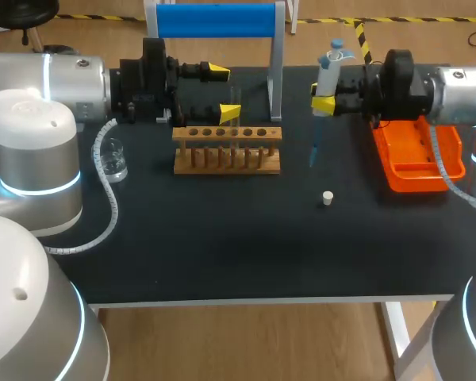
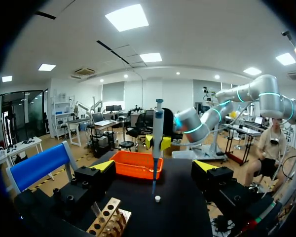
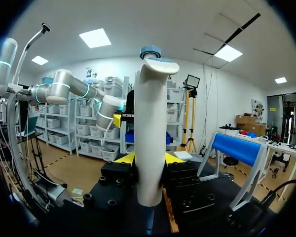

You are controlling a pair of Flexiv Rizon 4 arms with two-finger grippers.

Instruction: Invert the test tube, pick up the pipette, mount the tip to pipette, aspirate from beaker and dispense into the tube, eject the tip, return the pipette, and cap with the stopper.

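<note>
Holding the pipette tight, the right gripper has both fingers pressed on the white body, one from each side. The pipette hangs upright over the table, between the orange tray and the wooden rack. A thin blue tip sits on its low end and points down, so I think putting on the tip is done. I cannot tell if there is any water in the tip. The left gripper is wide open and has nothing in it. It sits just behind the rack, and the glass tube stands in the rack close to one of its fingers. The beaker is far off on the left side of the table, past the rack. Sucking up water from it looks like the next job. For that, the pipette must go across over the rack, stay straight up, and go down into the beaker without bumping the glass. The little white stopper lies on the table, not yet on the tube.
</note>
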